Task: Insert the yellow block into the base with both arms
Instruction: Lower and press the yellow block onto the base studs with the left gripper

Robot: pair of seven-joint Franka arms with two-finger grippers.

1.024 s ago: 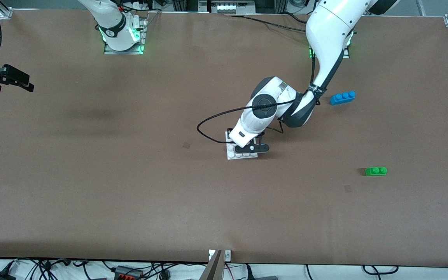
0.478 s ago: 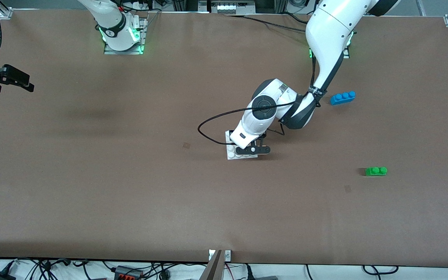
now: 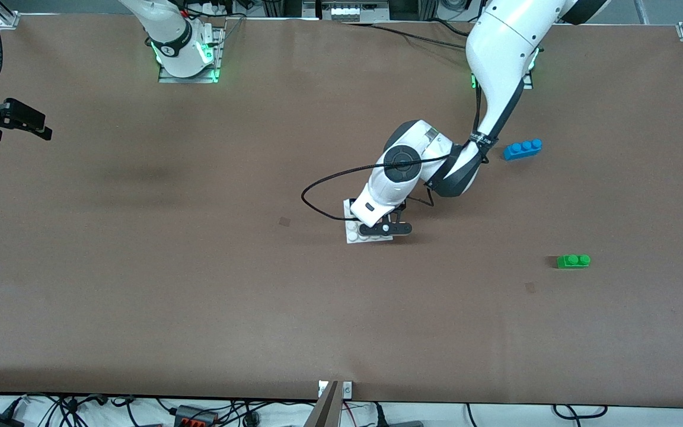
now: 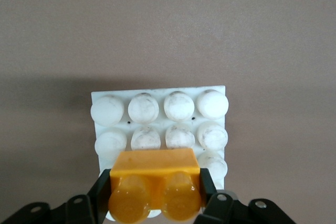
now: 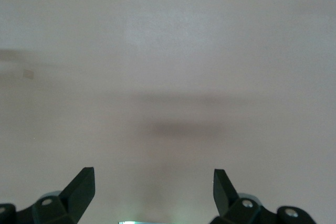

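The yellow block (image 4: 155, 182) sits between the fingers of my left gripper (image 4: 156, 195), which is shut on its two ends, studs facing the wrist camera. Right below it lies the white studded base (image 4: 160, 114), and the block covers the base's studs at the edge nearest the gripper. Whether the block is seated on the studs I cannot tell. In the front view the left gripper (image 3: 374, 230) is low over the base (image 3: 352, 235) at mid-table and hides the block. My right gripper (image 3: 12, 118) hangs open over bare table at the right arm's end (image 5: 153, 182).
A blue three-stud brick (image 3: 522, 149) lies toward the left arm's end of the table. A green two-stud brick (image 3: 573, 261) lies nearer to the front camera than the blue one. A black cable (image 3: 318, 201) loops out from the left wrist beside the base.
The left hand shifted a little over the base with the block, then held still. The right arm has not moved.
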